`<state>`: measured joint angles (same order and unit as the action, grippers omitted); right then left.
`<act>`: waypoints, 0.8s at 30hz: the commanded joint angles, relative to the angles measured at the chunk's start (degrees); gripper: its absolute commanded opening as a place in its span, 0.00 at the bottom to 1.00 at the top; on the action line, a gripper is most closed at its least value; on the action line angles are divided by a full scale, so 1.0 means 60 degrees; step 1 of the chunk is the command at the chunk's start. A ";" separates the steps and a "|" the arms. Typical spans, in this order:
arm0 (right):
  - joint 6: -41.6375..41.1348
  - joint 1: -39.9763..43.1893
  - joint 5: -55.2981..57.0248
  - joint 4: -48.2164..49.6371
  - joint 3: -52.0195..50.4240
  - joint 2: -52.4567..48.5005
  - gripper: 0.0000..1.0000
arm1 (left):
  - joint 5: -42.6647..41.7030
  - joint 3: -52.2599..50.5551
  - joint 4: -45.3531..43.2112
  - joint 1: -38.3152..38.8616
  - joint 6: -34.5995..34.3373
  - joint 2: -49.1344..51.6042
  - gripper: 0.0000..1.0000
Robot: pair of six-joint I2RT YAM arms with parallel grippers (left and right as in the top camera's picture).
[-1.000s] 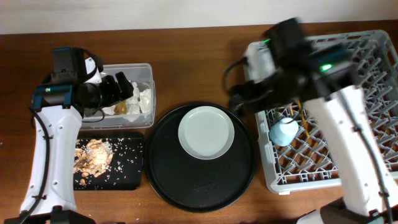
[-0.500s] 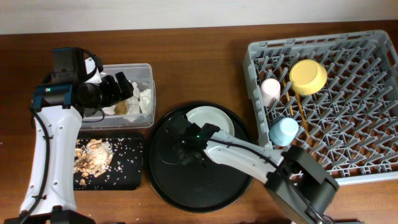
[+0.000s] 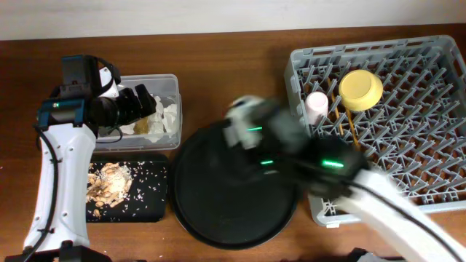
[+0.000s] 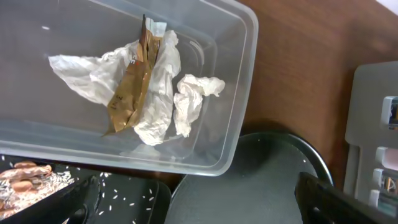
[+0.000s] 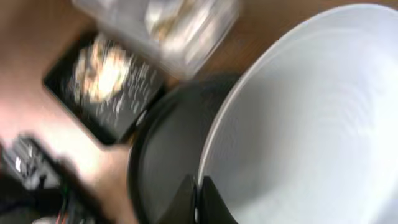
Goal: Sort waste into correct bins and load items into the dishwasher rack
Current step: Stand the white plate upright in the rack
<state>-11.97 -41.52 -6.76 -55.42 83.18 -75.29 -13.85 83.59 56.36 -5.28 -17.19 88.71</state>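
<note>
The pale plate (image 5: 298, 112) fills the right wrist view, and my right gripper (image 5: 198, 191) is shut on its left rim, over the round black tray (image 5: 165, 155). In the overhead view that arm is a blur above the tray and hides the plate. My left gripper (image 4: 199, 186) hangs open over the clear tub (image 4: 239, 93), which holds the white napkin (image 4: 158, 93) and the brown-gold wrapper (image 4: 130, 93). Food scraps (image 3: 109, 182) lie in the shallow black tray (image 3: 149, 207). The grey rack (image 3: 415, 65) holds the pink cup (image 3: 317, 104), yellow bowl (image 3: 360, 86) and chopsticks (image 3: 342, 122).
The large round black tray (image 3: 218, 204) sits between the bins and the rack. The left arm (image 3: 62, 167) stands along the table's left side, above the shallow tray. Bare wooden table (image 3: 233, 65) lies behind the round tray.
My right arm has swung from the rack down over the round tray and its jaws have closed on the plate's rim. The left arm has stayed still and open.
</note>
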 commanded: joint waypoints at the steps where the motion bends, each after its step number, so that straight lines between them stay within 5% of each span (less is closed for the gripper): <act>1: 0.1643 0.3166 -0.2215 -0.0725 0.0284 0.2379 0.04 | 0.0033 0.0076 -0.0011 -0.0026 -0.0058 -0.0073 0.99; 4: 0.3461 0.7708 -0.5767 -0.1912 0.0284 0.2965 0.04 | 0.0033 0.0076 -0.0011 -0.0026 -0.0058 -0.0073 0.99; 6: 0.4914 1.0000 -0.7832 -0.3024 0.0284 0.1854 0.04 | 0.0033 0.0076 -0.0011 -0.0026 -0.0058 -0.0073 0.99; 12: 0.8211 1.0896 -0.8437 -0.4554 0.0284 -0.3413 0.04 | 0.0033 0.0076 -0.0011 -0.0026 -0.0058 -0.0073 0.99; 16: 0.8353 1.1788 -0.8364 -0.4452 0.0288 -0.3934 0.05 | 0.0033 0.0076 -0.0011 -0.0026 -0.0058 -0.0073 0.99; 18: 0.8346 1.2407 -0.8335 -0.4452 0.0284 -0.3934 0.41 | 0.0033 0.0076 -0.0011 -0.0026 -0.0058 -0.0073 0.99; 19: 0.8342 1.2644 -0.8338 -0.4444 0.0284 -0.3934 0.50 | 0.0033 0.0076 -0.0007 -0.0026 -0.0058 -0.0073 0.99; 20: 0.7868 1.2874 -0.8342 -0.4269 0.0288 -0.3934 0.72 | 0.0033 0.0076 -0.0011 -0.0026 -0.0058 -0.0073 0.99; 22: 0.6426 1.2925 -0.8335 -0.3799 0.0725 -0.3934 0.99 | 0.0033 0.0076 -0.0011 -0.0022 -0.0058 -0.0073 0.99; 24: 0.4958 1.2826 -0.7883 -0.3803 0.2328 -0.3887 0.98 | 0.0033 0.0076 -0.0011 -0.0026 -0.0058 -0.0073 0.99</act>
<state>27.77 35.68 -55.70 -78.74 88.07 -99.09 -13.85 83.59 56.36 -5.28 -17.19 88.71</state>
